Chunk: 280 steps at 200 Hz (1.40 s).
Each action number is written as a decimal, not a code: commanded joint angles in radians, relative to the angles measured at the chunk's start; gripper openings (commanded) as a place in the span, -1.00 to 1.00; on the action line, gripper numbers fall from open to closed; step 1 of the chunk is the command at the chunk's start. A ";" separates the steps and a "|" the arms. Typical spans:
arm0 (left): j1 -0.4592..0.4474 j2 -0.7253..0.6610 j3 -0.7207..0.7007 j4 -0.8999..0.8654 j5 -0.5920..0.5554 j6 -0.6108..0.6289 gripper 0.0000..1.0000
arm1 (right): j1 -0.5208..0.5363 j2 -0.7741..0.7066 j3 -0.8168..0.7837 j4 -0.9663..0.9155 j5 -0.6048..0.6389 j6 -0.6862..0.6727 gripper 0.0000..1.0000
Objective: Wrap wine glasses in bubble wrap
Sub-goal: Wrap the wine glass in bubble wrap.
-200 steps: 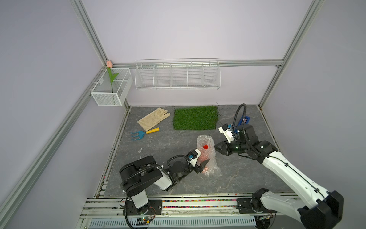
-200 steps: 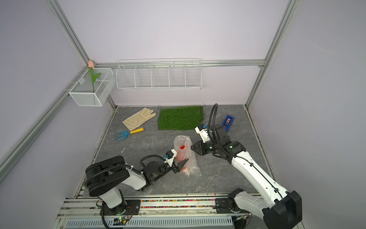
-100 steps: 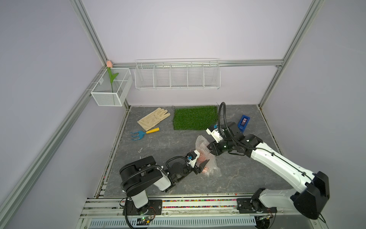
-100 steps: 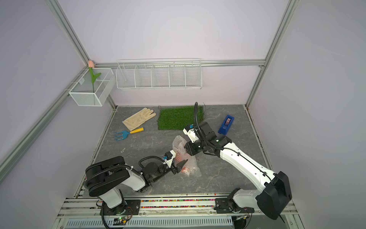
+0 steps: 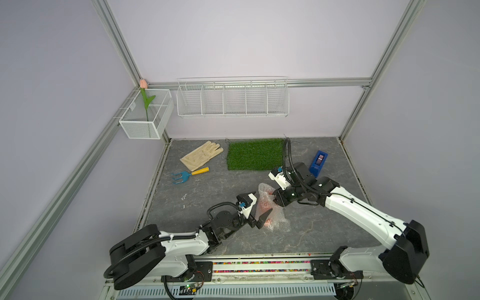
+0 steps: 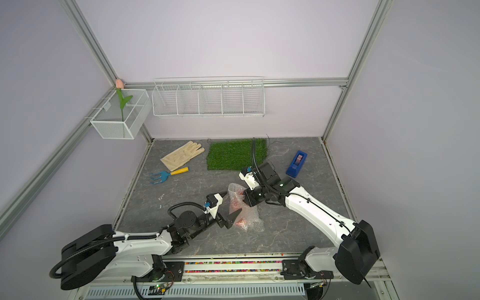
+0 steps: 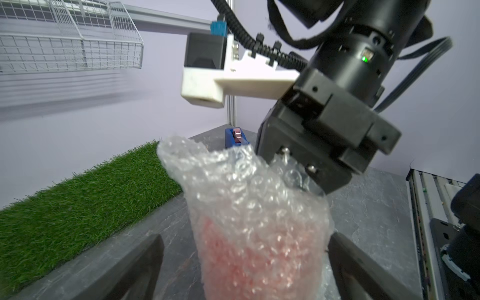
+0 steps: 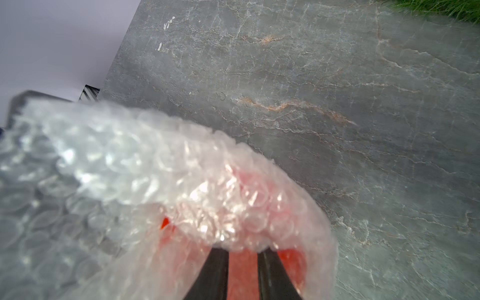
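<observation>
With the left gripper (image 5: 261, 202) spread wide around the wrap (image 5: 275, 220) and the goblet (image 5: 263, 207) bundled inside it mid-table, the right gripper (image 5: 272, 194), pinched on wrap at the rim, should tuck the film inward gently, lest the goblet tip.

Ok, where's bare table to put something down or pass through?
Bare table between the rake and the left gripper. There is another patch on the robot's side of the bubble wrap, beside the right arm. Crowded: glove, grass mat and tape dispenser along the back, and the middle, where the right gripper meets the wrap.
</observation>
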 commanded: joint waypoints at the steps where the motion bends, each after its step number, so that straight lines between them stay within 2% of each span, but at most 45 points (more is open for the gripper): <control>1: 0.005 -0.089 0.086 -0.316 0.040 0.048 0.99 | 0.008 -0.009 -0.034 0.003 -0.013 0.007 -0.54; 19: 0.012 -0.135 0.122 -0.397 0.080 0.068 0.98 | 0.008 -0.010 -0.032 0.005 -0.021 0.009 -0.54; 34: 0.030 -0.149 0.150 -0.449 0.130 0.068 0.87 | 0.008 -0.016 -0.028 0.007 -0.029 0.009 -0.53; 42: 0.038 -0.146 0.168 -0.475 0.157 0.068 0.75 | 0.007 -0.022 -0.026 0.009 -0.034 0.010 -0.54; 55: 0.046 -0.134 0.194 -0.513 0.193 0.070 0.43 | 0.005 -0.033 -0.020 0.008 -0.038 0.012 -0.53; 72: 0.048 -0.110 0.228 -0.567 0.245 0.094 0.28 | -0.001 -0.045 -0.009 0.003 -0.045 0.012 -0.52; 89: 0.059 -0.083 0.252 -0.605 0.290 0.083 0.21 | -0.018 -0.054 -0.006 0.010 -0.074 0.020 -0.51; 123: 0.097 -0.008 0.353 -0.783 0.390 0.110 -0.32 | -0.080 -0.097 0.004 -0.004 -0.131 0.040 -0.51; 144: 0.105 0.013 0.391 -0.855 0.421 0.138 -0.44 | -0.131 -0.155 0.013 -0.024 -0.155 0.054 -0.50; 170: 0.124 0.035 0.430 -0.941 0.490 0.174 -0.49 | -0.151 -0.200 0.027 -0.012 -0.182 0.080 -0.47; 205: 0.164 0.087 0.496 -1.045 0.582 0.181 -0.52 | -0.135 -0.181 0.029 0.021 -0.245 0.108 -0.46; 280: 0.202 0.142 0.550 -1.103 0.647 0.170 -0.49 | -0.042 -0.070 0.029 -0.040 -0.149 0.065 -0.46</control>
